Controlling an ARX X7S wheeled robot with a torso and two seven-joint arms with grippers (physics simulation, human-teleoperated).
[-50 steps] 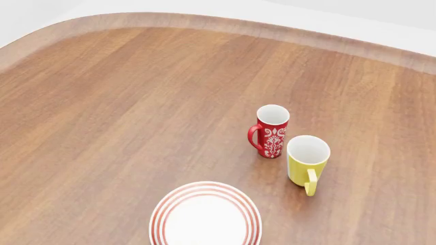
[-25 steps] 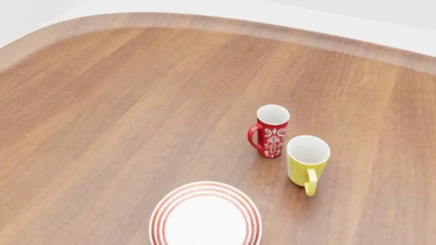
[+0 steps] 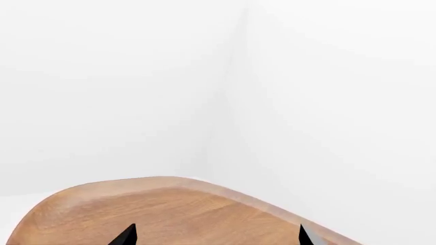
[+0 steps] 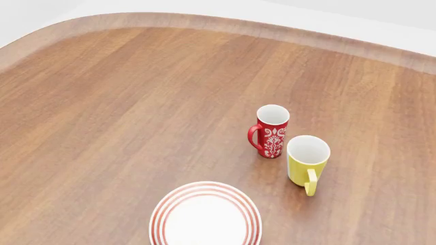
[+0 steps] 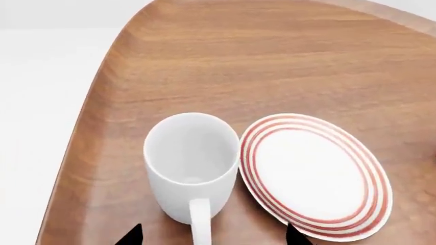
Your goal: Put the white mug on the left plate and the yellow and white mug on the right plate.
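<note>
Plain white mug [image 5: 191, 166], yellow and white mug [image 4: 307, 161], red mug with white ornament [image 4: 271, 131], red-ringed white plate [image 4: 205, 216], brown wood-grain table [image 4: 129, 112]

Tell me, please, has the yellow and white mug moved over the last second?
No. The yellow and white mug stands in the same spot beside the red mug.

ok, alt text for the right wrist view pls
A large plain white mug stands upright on a wooden table, handle toward the camera, close beside an empty white plate with red rings; whether they touch is unclear. The two dark fingertips of the right end effector show at the frame's edge, spread apart and holding nothing.
</note>
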